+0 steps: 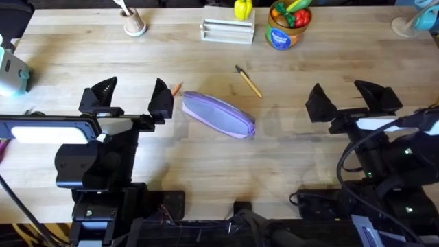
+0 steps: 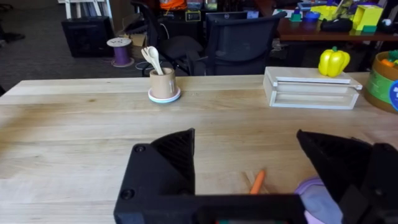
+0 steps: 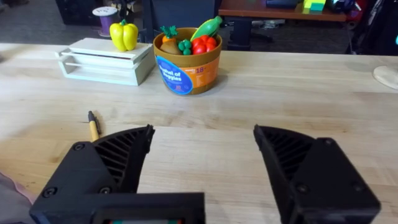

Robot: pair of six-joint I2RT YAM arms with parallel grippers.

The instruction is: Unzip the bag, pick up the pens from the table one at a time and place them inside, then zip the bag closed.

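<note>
Both pincers (left (image 1: 132, 97), right (image 1: 353, 96)) were spread and empty; bag (image 1: 218, 114) looked soft, light, zipped, best pinched at zip pull; pens (image 1: 248, 81) stiff, thin.

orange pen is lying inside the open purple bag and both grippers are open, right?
Not quite. The orange pen lies on the table, beside the bag's end, as the overhead view shows. The left gripper and right gripper are both open.
</note>
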